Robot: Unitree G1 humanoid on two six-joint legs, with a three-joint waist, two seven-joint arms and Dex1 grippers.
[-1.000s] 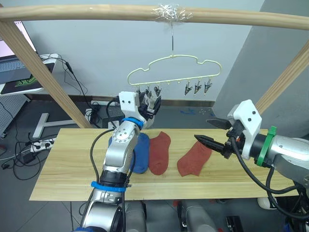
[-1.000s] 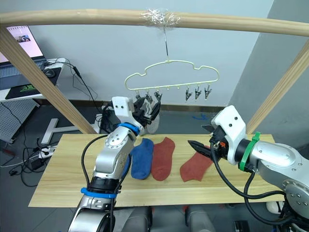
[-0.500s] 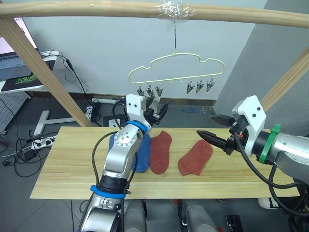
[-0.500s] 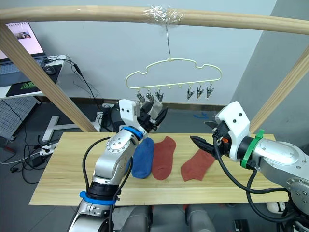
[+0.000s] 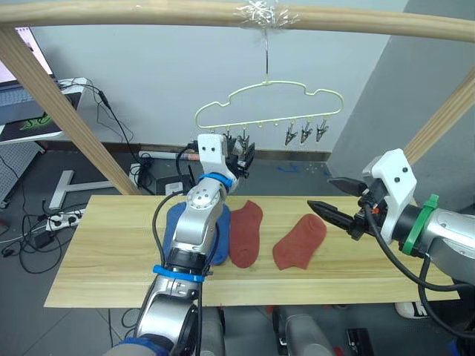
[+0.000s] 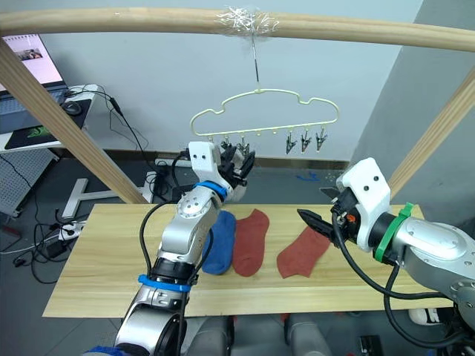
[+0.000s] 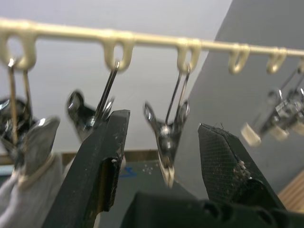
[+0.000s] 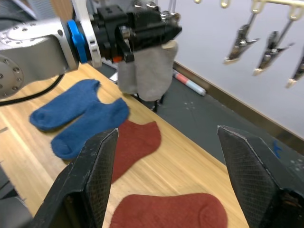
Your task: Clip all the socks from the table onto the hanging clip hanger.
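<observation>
The pale-yellow clip hanger (image 5: pixel 267 96) hangs from the top wooden beam (image 5: pixel 148 15). My left gripper (image 5: pixel 241 156) is raised to its left clips. It is open, with one metal clip (image 7: pixel 166 137) between its fingers (image 7: pixel 102 166) and untouched by them. A light grey sock (image 8: pixel 147 76) hangs beside it under the leftmost clips. On the table (image 5: pixel 111 252) lie two blue socks (image 8: pixel 66 109), partly hidden by my left arm, and two rust-red socks (image 5: pixel 246 231) (image 5: pixel 300 241). My right gripper (image 5: pixel 320 193) hovers open just right of the red socks, holding nothing.
Slanted wooden poles (image 5: pixel 67 104) (image 5: pixel 441 119) flank the table. Three bare clips (image 5: pixel 304 133) hang on the hanger's right side. A desk with a laptop (image 5: pixel 22 111) and floor cables (image 5: pixel 44 222) are behind on the left.
My left gripper has shifted slightly sideways and down, and its open fingers now stand around one clip. The right gripper has hardly moved.
</observation>
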